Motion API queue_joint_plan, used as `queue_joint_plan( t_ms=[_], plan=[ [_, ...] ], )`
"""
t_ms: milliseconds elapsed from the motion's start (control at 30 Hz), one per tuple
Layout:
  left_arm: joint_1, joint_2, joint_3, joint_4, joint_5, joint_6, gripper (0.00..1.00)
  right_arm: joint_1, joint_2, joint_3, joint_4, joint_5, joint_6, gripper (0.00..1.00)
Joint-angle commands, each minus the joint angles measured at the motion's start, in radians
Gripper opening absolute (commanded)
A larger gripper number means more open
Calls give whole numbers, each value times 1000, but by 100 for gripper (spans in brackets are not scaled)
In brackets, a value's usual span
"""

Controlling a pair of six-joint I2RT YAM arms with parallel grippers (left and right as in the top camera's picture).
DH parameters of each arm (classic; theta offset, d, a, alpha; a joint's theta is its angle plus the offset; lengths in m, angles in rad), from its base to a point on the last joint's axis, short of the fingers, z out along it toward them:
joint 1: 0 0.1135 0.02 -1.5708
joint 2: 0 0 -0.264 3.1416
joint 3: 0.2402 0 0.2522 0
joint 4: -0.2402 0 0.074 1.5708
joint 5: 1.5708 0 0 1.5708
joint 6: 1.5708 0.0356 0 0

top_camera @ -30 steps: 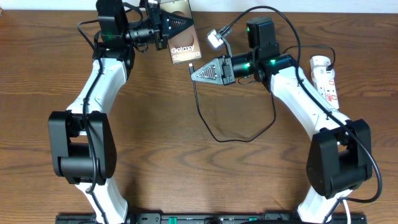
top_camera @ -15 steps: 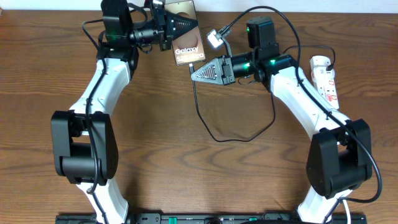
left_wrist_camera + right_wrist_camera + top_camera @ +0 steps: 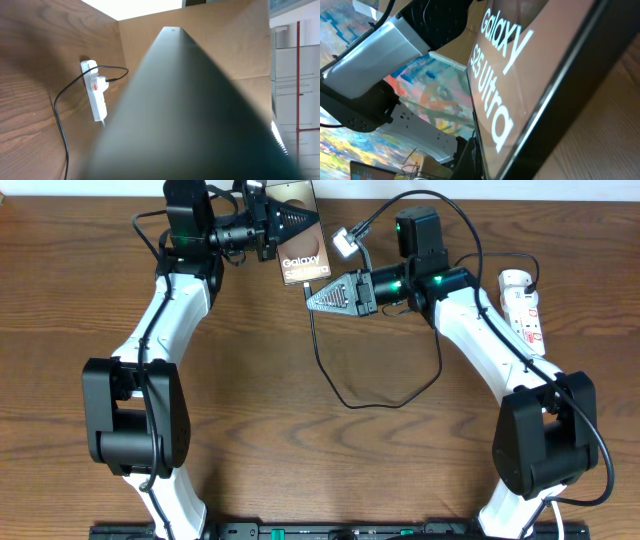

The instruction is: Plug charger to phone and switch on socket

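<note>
Left gripper (image 3: 305, 218) is clamped on the phone (image 3: 305, 260), which we judge is lifted off the table (image 3: 250, 410) at top centre, lettered face toward the overhead camera. Right gripper (image 3: 312, 293) is closed too, its tip just beside the phone's lower edge. The charger (image 3: 344, 401) cable runs out from under it, so we read that as a pinch on the connector end, though we can't see the tip itself. Risks as we see them: the port is hidden in every view, so a push could land off-axis and scrape the edge. The tiny connector could pivot in the jaws. The phone is held in the air by one pinch, so it could rotate or slip under insertion force. The cable loop on the table could snag or tug the plug (image 3: 100, 82), which the left wrist view shows sitting in the socket (image 3: 522, 300), well apart from the phone. We can't tell the switch's state. Count: one phone, one charger, one socket, two grippers.
</note>
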Motion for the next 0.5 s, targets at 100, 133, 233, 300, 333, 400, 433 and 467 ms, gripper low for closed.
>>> queue_joint_plan(
  t_ms=[100,133,233,300,333,400,433,467],
  plan=[
    [-5,-2,8,10,29,26,8,-29,2,2,5,2,10,1],
    [-5,-2,8,10,30,26,7,-29,2,2,5,2,10,1],
    [-5,-2,8,10,31,33,7,-29,2,2,5,2,10,1],
    [-5,-2,8,11,31,33,7,-29,2,2,5,2,10,1],
    [-5,-2,8,11,31,33,7,-30,2,2,5,2,10,1],
    [-5,-2,8,10,31,33,7,-30,2,2,5,2,10,1],
    [-5,-2,8,11,31,33,7,-31,2,2,4,2,10,1],
    [-5,-2,8,11,31,34,7,-31,2,2,4,2,10,1]
  ],
)
